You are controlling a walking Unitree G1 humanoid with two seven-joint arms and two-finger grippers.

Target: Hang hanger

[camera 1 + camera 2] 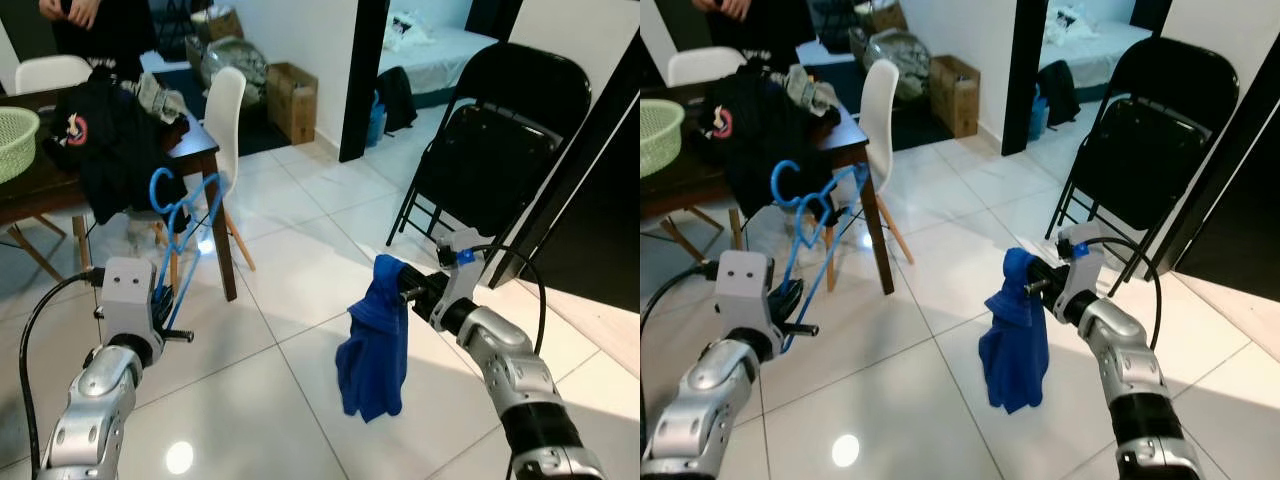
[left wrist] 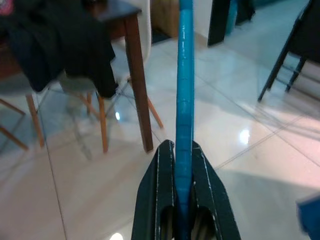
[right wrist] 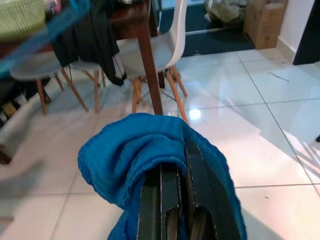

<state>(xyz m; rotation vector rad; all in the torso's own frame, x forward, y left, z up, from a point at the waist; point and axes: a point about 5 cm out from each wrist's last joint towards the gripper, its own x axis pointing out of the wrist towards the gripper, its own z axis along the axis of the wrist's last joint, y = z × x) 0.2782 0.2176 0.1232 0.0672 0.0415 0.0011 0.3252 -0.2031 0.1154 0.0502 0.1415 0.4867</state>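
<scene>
A blue plastic hanger (image 1: 185,220) stands upright in the air on my left, its hook at the top. My left gripper (image 1: 163,298) is shut on one end of the hanger (image 2: 184,100), its black fingers (image 2: 159,190) pinching it from both sides. To the right, a blue garment (image 1: 375,340) hangs limp above the tiled floor. My right gripper (image 1: 405,290) is shut on its top fold, and the cloth (image 3: 140,155) drapes over the black fingers (image 3: 165,200). Hanger and garment are apart.
A dark wooden table (image 1: 195,140) with a black garment (image 1: 115,150) draped over it and a green basket (image 1: 15,140) stands at the left. A white chair (image 1: 225,130) is beside it. A black folding chair (image 1: 500,150) stands at the right. A person (image 1: 95,25) is behind the table.
</scene>
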